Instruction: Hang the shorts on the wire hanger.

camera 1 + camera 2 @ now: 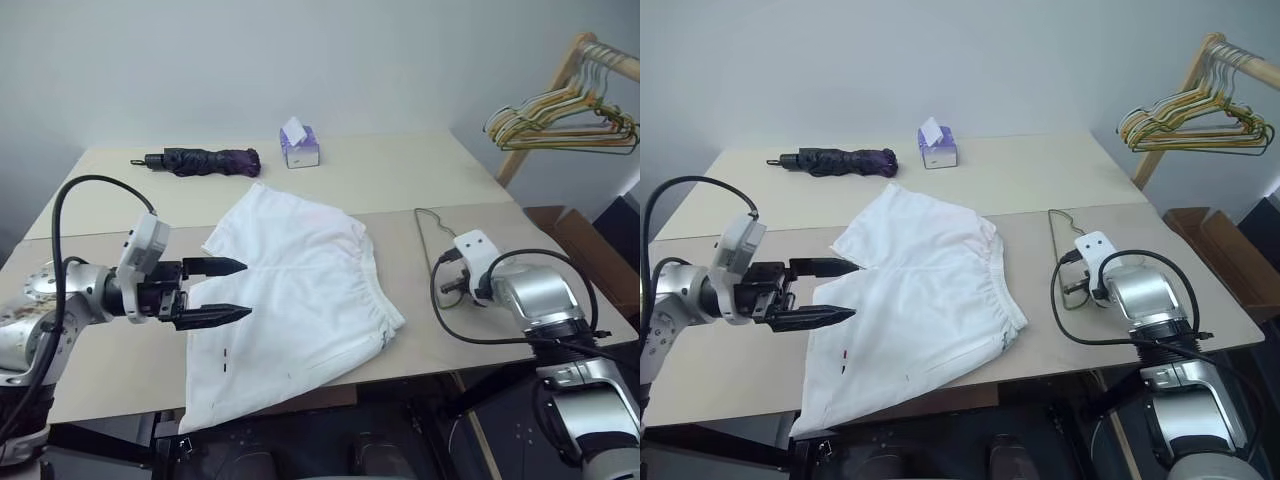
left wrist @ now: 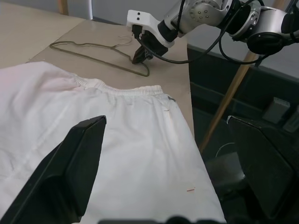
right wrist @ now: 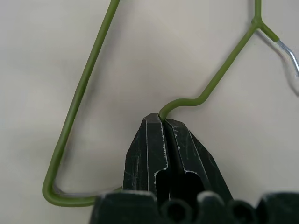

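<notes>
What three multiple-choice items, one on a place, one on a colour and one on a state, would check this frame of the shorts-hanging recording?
1. Where does the wire hanger lie?
A. on the shorts
B. on the bare table, on the robot's right of the shorts
C. on the wooden rail

2. What colour is the tissue box?
A. white and purple
B. red
C. green

3. How is the right gripper?
A. wide open above the table
B. shut on the shorts
C. shut on the wire hanger

Key:
1 B: the wire rests on the table, apart from the shorts.
2 A: its sides are purple under a white tissue.
3 C: the right wrist view shows the fingers pinched together on a bend of the green wire; the left gripper stands open.
</notes>
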Motion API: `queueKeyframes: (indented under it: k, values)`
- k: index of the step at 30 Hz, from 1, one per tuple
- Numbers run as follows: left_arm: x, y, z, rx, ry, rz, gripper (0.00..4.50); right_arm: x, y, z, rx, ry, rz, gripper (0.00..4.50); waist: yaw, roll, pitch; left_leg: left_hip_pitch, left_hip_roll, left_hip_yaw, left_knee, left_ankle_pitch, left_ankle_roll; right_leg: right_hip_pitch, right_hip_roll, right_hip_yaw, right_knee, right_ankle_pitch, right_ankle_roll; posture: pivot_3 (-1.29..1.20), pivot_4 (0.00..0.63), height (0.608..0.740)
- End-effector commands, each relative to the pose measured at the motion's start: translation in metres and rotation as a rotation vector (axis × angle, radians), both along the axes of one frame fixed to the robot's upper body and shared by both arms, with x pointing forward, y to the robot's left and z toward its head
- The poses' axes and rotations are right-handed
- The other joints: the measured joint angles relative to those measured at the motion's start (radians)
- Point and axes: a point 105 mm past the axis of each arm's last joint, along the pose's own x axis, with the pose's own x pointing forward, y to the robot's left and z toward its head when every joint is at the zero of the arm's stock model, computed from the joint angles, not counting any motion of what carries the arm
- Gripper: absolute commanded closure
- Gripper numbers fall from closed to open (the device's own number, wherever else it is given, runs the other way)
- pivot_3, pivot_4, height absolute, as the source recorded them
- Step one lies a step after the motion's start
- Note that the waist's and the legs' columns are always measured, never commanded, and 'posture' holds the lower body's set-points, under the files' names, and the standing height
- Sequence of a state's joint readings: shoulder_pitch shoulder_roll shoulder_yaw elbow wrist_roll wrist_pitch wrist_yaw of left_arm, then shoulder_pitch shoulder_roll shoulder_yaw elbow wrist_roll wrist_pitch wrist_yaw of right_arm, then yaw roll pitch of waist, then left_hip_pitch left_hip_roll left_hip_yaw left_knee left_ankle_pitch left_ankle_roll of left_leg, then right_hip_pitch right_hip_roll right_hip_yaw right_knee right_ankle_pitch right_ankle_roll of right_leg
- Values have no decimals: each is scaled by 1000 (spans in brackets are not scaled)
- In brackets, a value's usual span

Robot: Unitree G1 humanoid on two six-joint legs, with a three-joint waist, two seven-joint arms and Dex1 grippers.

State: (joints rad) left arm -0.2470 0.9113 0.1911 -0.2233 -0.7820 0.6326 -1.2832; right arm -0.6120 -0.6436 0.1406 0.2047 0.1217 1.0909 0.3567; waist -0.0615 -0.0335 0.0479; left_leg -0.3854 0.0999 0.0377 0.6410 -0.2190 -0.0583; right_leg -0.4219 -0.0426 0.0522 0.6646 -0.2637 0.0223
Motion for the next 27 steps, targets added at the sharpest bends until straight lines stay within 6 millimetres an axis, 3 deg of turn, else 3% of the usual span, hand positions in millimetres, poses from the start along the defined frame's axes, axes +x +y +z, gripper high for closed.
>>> queueKeyframes:
  k: [1,4,7,13,18,27]
  values:
    - [8,-3,9,-7,-54,-4,0,13,-6,49,-49,-248,74,4487,-7,0,0,0,0,0,0,0,0,0,0,0,0,0,0,-64,0,740]
    - [16,-2,12,-2,-69,10,0,14,4,76,-87,-414,236,4487,-12,0,0,0,0,-1,0,0,0,0,0,0,0,0,1,-67,0,740]
    - [26,2,22,-6,-75,23,0,8,20,97,-305,-588,494,4487,-24,0,0,0,0,-1,0,0,0,0,0,0,0,0,1,-67,0,740]
    - [39,7,36,-1,-24,31,0,-8,47,105,-766,-851,1010,4487,-46,0,0,0,-1,-1,1,0,0,1,0,0,-1,0,2,-63,0,740]
    - [52,7,39,47,-49,53,0,-10,70,118,-1004,-1113,1230,4487,-74,0,0,0,-1,-1,1,0,0,0,0,2,0,0,2,-53,0,740]
    - [70,-12,29,117,-25,35,0,-13,103,129,-1069,-1325,1356,4487,-86,0,0,0,-2,-1,1,0,1,0,-1,3,0,4,-3,-67,0,740]
